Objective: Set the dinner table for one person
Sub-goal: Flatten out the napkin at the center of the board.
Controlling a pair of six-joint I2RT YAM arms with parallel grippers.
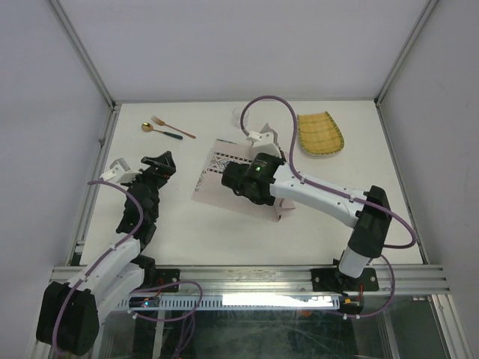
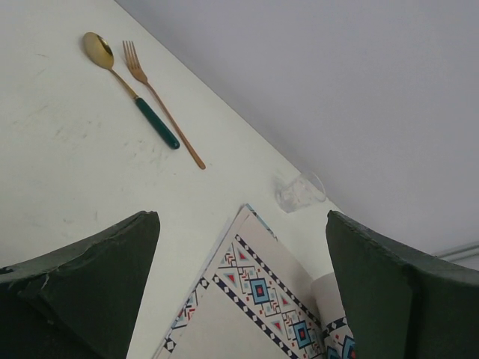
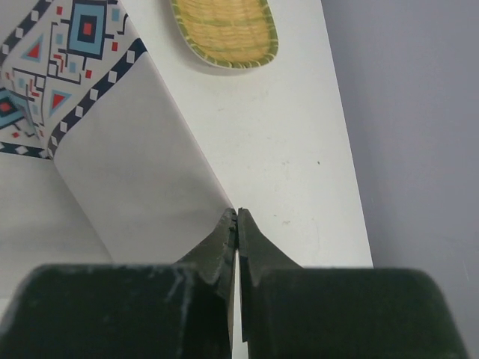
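My right gripper (image 3: 236,224) is clamped on the right edge of the placemat (image 1: 213,178). It lies folded and askew on the table (image 1: 187,224) beneath my right arm, stretching far-left from that grip. My left gripper (image 1: 160,164), spread wide and empty, hovers just beside the mat's left edge.

Overhead, its own wrist hides the tips of the right gripper (image 3: 237,217) and much of the placemat (image 1: 209,179); the right wrist view's top edge crops the yellow plate (image 3: 224,34).
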